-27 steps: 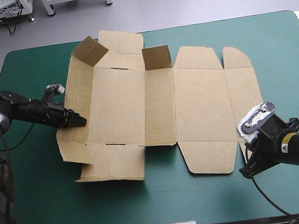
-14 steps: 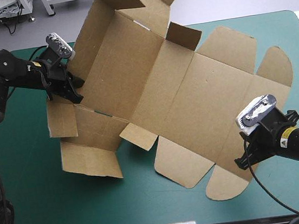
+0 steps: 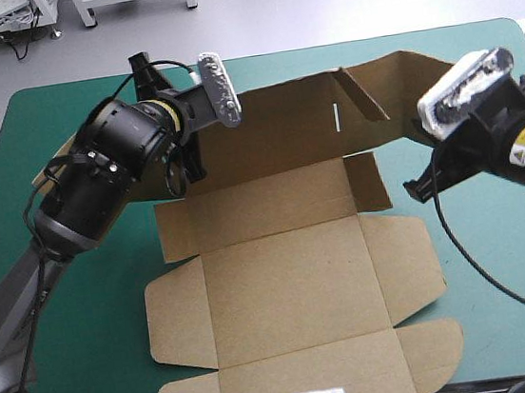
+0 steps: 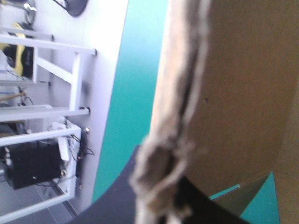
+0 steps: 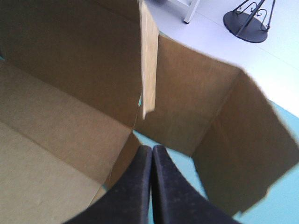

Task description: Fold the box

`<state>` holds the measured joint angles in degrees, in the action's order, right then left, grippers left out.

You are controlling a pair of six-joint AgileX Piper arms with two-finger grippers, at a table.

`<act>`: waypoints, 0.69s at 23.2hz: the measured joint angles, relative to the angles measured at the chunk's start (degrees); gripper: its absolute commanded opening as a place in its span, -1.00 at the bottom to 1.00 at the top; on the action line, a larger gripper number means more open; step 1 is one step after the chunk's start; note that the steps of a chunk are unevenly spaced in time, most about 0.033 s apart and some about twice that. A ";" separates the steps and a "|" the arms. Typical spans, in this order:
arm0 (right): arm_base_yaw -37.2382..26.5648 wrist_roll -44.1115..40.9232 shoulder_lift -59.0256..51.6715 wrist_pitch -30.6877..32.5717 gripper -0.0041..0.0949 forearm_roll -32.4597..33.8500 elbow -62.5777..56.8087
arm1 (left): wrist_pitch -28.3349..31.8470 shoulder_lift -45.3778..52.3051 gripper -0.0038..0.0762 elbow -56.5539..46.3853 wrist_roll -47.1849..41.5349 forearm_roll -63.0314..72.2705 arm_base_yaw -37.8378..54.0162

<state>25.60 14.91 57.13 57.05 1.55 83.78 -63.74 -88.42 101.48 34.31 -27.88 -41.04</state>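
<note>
Where the box (image 3: pixel 281 271) sits: mid-table on the teal-green cover (image 3: pixel 76 315), and we see its near panels lying flat, the lid panel (image 3: pixel 309 378) reaching the table's near edge.
Far wall (image 3: pixel 283 127): up it stands! We have the back strip of brown board raised along the far side, a thin slot (image 3: pixel 337 116) showing pale in it and an end flap (image 3: pixel 379 91) bent at its right end.
Left gripper (image 3: pixel 186 172): at the wall's left end. In the left wrist view we catch the frayed board edge running right between the black fingers, so it is clamped on the box.
Right gripper (image 5: pixel 152 156): fingers pressed together in one pointed arch, nothing between them. We find it by the wall's right end, tip just beside the board; whether it touches, we cannot tell.
Ahead of the right tip: we look into a corner of brown board, one flap seen edge-on, a patch of teal-green showing below it.
</note>
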 measured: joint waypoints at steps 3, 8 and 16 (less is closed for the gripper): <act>0.00 2.66 8.98 8.53 -0.97 1.11 15.34 | 4.42 0.37 -0.93 -5.30 -3.87 -6.45 -5.26; 0.00 4.70 22.78 14.39 -0.97 -2.08 34.70 | 13.09 2.59 -0.93 -23.73 -22.74 -24.98 -6.49; -7.50 3.96 33.38 14.39 -0.97 -5.93 36.56 | 25.45 9.33 -0.93 -39.71 -44.53 -47.81 -6.49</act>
<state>18.09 18.87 90.51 71.44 -4.38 120.34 -38.29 -79.09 61.77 -10.23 -75.69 -47.53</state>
